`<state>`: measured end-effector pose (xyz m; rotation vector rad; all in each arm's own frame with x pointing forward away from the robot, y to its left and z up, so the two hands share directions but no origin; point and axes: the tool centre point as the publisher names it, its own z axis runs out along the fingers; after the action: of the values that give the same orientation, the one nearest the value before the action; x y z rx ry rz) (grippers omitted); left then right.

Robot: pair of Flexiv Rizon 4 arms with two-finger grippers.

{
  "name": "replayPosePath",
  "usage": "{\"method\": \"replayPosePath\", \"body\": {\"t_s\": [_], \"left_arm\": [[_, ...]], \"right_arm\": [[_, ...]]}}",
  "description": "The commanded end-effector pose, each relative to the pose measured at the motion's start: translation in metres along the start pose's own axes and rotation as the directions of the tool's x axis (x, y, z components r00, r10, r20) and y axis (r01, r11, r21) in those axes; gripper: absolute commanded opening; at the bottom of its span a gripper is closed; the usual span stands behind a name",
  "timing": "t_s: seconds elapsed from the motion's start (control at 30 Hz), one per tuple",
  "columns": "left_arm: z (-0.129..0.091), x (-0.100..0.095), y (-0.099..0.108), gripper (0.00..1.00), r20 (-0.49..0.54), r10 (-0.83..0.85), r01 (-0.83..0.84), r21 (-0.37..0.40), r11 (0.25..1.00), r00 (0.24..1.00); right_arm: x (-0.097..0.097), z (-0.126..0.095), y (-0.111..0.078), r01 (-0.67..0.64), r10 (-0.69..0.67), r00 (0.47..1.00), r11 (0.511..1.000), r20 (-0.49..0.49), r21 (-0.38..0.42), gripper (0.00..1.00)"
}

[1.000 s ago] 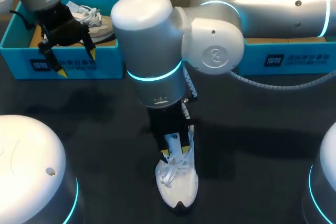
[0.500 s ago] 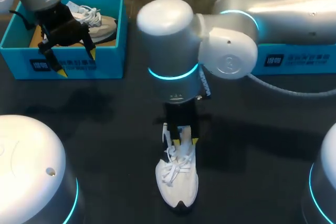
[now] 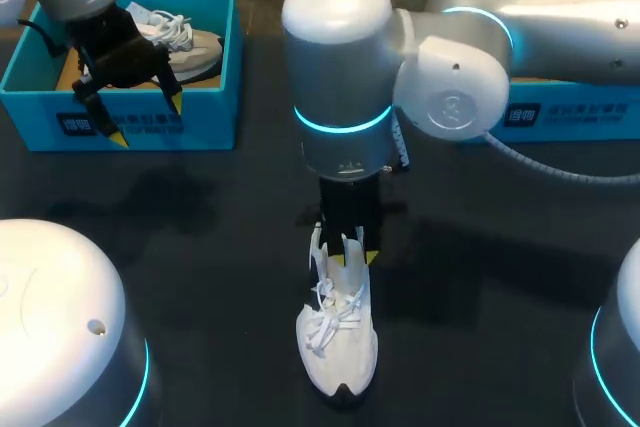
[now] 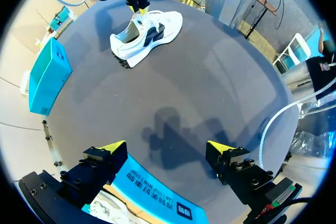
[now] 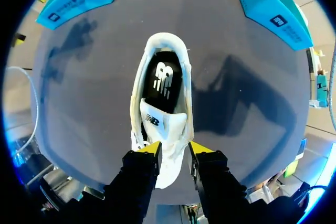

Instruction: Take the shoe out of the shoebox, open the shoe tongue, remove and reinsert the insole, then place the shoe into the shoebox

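One shoe [image 3: 338, 342] sits at 6 o'clock. The right gripper [image 3: 355, 259] is at its tongue [image 5: 160, 124], maybe to open it; I cannot tell if it pinches. The left gripper [image 3: 147, 120] hangs spread at 10 o'clock, clear.

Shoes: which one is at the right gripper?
The shoe out on the table, right gripper at its tongue; the other shoe lies in the shoebox near the left gripper.
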<state>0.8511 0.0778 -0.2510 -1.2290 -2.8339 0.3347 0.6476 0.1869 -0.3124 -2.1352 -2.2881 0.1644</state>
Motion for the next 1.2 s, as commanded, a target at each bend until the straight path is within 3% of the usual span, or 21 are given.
{"method": "replayPosePath", "body": {"t_s": [0.03,0.37,0.5,0.63,0.7,0.73,0.8,0.87,0.9,0.93,0.97,1.0,1.03,1.07,1.2], "left_arm": [[0.0,0.0,0.0,1.0,-0.002,0.001,-0.001,-0.002,1.0,1.0],[0.0,0.0,0.0,1.0,-0.002,0.001,-0.001,-0.002,1.0,1.0],[0.0,0.0,0.0,1.0,-0.002,0.001,-0.001,-0.002,1.0,1.0],[0.0,0.0,0.0,1.0,-0.002,0.001,-0.001,-0.002,1.0,1.0],[0.0,0.0,0.0,1.0,-0.002,0.001,-0.001,-0.002,1.0,1.0],[0.0,0.0,0.0,1.0,-0.002,0.001,-0.001,-0.002,1.0,1.0],[0.0,0.0,0.0,1.0,-0.002,0.001,-0.001,-0.002,1.0,1.0],[0.0,0.0,0.0,1.0,-0.002,0.001,-0.001,-0.002,1.0,1.0],[0.0,0.0,0.0,1.0,-0.002,0.001,-0.001,-0.002,1.0,1.0],[0.0,0.0,0.0,1.0,-0.002,0.001,-0.001,-0.002,1.0,1.0],[0.0,0.0,0.0,1.0,-0.002,0.001,-0.001,-0.002,1.0,1.0],[0.0,0.0,0.0,1.0,-0.002,0.001,-0.001,-0.002,1.0,1.0],[0.0,0.0,0.0,1.0,-0.002,0.001,-0.001,-0.002,1.0,1.0],[0.0,0.0,0.0,1.0,-0.002,0.001,-0.001,-0.002,1.0,1.0],[0.0,0.0,0.0,1.0,-0.002,0.001,-0.001,-0.002,1.0,1.0]], "right_arm": [[0.001,0.012,0.009,0.022,-0.022,0.999,1.0,-0.027,-0.001,0.25],[-0.004,0.026,0.032,0.131,-0.131,0.986,0.991,-0.1,-0.009,0.24],[-0.007,0.009,0.031,0.167,-0.167,0.984,0.986,-0.057,-0.009,0.25],[-0.009,-0.016,0.041,0.355,-0.356,0.935,0.934,0.003,0.022,0.24],[-0.012,-0.024,0.046,0.501,-0.501,0.865,0.866,0.031,0.01,0.26],[-0.014,-0.028,0.049,0.594,-0.593,0.803,0.804,0.049,-0.003,0.27],[-0.017,-0.034,0.051,0.769,-0.764,0.639,0.639,0.09,-0.037,0.39],[-0.024,-0.037,0.054,0.811,-0.805,0.585,0.582,0.105,-0.054,0.42],[-0.028,-0.038,0.056,0.854,-0.847,0.52,0.515,0.111,-0.07,0.41],[-0.03,-0.038,0.057,0.87,-0.863,0.492,0.485,0.115,-0.081,0.42],[-0.033,-0.039,0.059,0.89,-0.883,0.454,0.443,0.122,-0.106,0.46],[-0.034,-0.04,0.06,0.912,-0.903,0.407,0.394,0.134,-0.116,0.62],[-0.034,-0.04,0.061,0.925,-0.916,0.376,0.361,0.141,-0.121,0.91],[-0.035,-0.041,0.062,0.942,-0.932,0.329,0.313,0.149,-0.125,1.0],[-0.034,-0.04,0.069,0.972,-0.962,0.214,0.192,0.171,-0.135,1.0]]}}
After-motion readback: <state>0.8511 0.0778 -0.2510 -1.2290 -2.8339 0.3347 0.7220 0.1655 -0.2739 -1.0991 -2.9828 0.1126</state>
